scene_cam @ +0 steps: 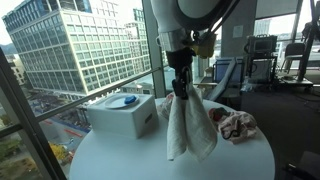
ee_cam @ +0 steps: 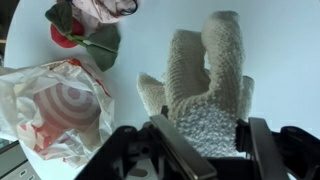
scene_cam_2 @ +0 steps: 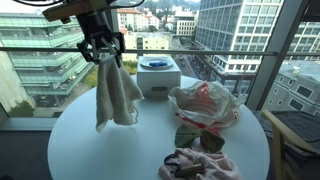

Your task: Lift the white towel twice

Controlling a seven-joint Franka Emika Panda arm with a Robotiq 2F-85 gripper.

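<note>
The white towel (scene_cam: 188,125) hangs from my gripper (scene_cam: 180,88), lifted above the round white table (scene_cam: 120,160). In an exterior view the towel (scene_cam_2: 115,92) dangles from the gripper (scene_cam_2: 104,52), its lower end near or just on the tabletop (scene_cam_2: 90,150). In the wrist view the fluffy towel (ee_cam: 205,85) hangs down between my two black fingers (ee_cam: 205,140), which are shut on its top.
A white box with a small blue item on a white plate on top (scene_cam: 122,112) (scene_cam_2: 158,75) stands on the table. A clear plastic bag with red print (scene_cam_2: 205,103) (ee_cam: 60,105), a red and green item (ee_cam: 85,40) and a patterned cloth (scene_cam: 237,125) (scene_cam_2: 195,163) lie nearby. Windows ring the table.
</note>
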